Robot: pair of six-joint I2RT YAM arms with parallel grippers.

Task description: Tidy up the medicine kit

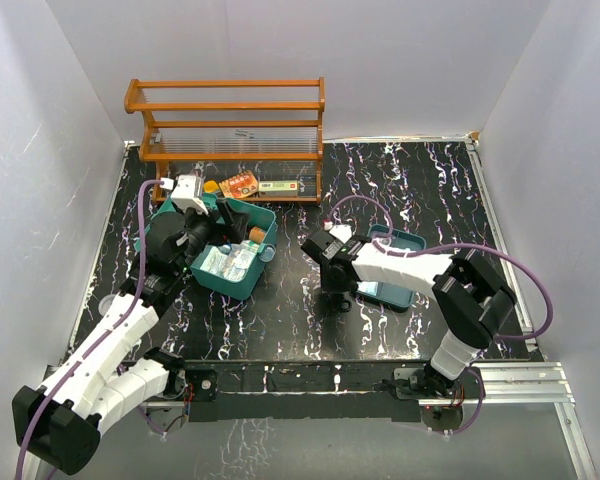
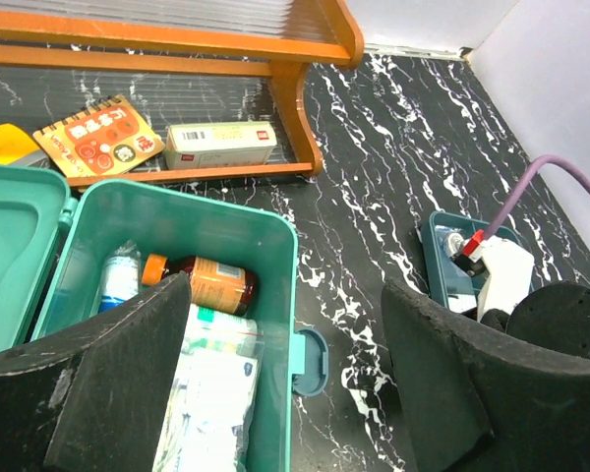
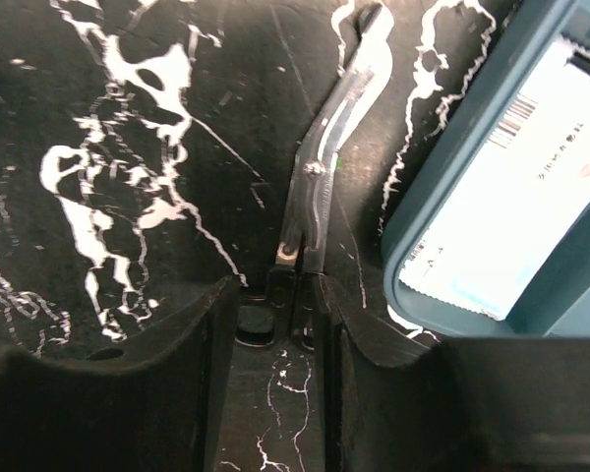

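Currently | left tool fingers spread over teal-green rounded plastic kit box, centre-left on worktop | right tool part open at slim bent metal implement beside darker teal insert tray | box: likely light, stiff, slick; grip rim wall

**Operator:** Surface finish?
**Technician:** Flat black table top, white marbled veining.
**Operator:** Other items?
**Technician:** Teal-green rectangular plastic box; darker teal compartmented plastic insert tray; orange wooden shelf rack; silver-grey slim metal tool.
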